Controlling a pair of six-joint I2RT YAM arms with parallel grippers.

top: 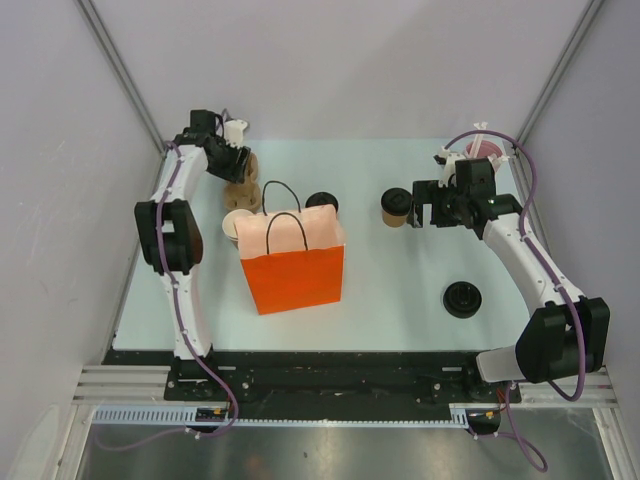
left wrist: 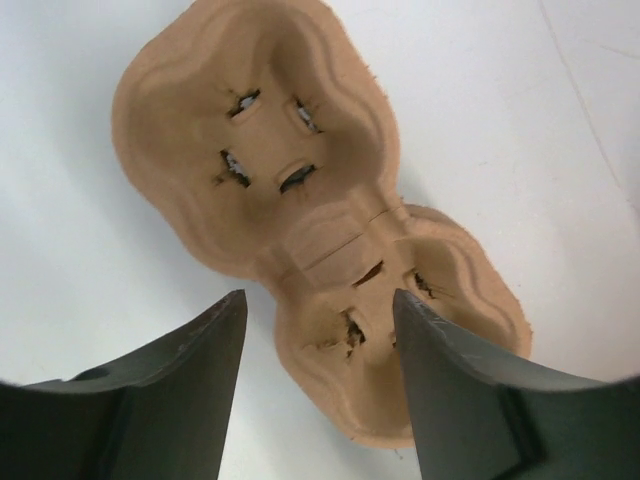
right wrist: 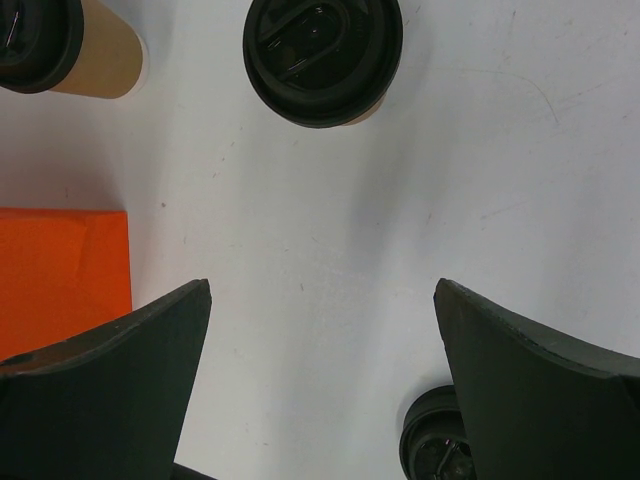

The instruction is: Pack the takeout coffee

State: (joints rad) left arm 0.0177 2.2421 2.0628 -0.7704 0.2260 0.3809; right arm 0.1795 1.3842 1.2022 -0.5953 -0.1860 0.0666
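Standing just ahead of the right gripper (top: 420,210), fingers spread wide and empty, is one cup (top: 396,207); the other cup (top: 321,203) is behind the bag (top: 295,275); left gripper (left wrist: 318,305) fingers spread over the tray (left wrist: 250,130); both seem light, crushable; hold the paper wall gently.

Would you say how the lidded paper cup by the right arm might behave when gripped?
The lidded cup has paper walls, so it probably dents under a hard squeeze. Standing upright and narrow, it may tip if pushed high.
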